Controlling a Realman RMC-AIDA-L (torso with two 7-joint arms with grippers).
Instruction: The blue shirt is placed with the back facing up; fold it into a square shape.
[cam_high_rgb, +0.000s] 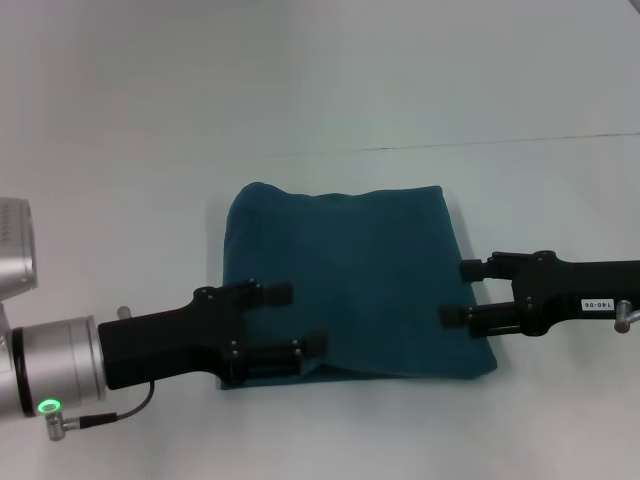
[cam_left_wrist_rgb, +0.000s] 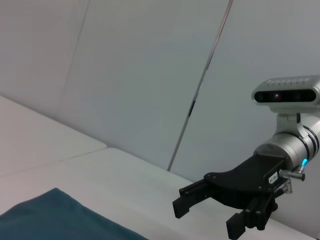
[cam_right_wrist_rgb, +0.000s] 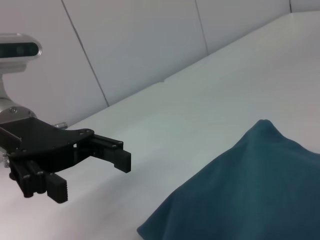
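The blue shirt (cam_high_rgb: 350, 270) lies folded into a rough square in the middle of the white table (cam_high_rgb: 120, 200), plain side up, with no lettering showing. My left gripper (cam_high_rgb: 300, 318) is open over the shirt's near left part, with nothing between its fingers. At the shirt's right edge my right gripper (cam_high_rgb: 459, 292) is also open and empty. The left wrist view shows a corner of the shirt (cam_left_wrist_rgb: 55, 220) and the right gripper (cam_left_wrist_rgb: 205, 221) farther off. The right wrist view shows the shirt (cam_right_wrist_rgb: 250, 190) and the left gripper (cam_right_wrist_rgb: 90, 176), raised off the table.
White table surface surrounds the shirt on all sides. A thin seam (cam_high_rgb: 500, 143) runs across the back of the table. Pale wall panels (cam_left_wrist_rgb: 150, 75) rise behind it.
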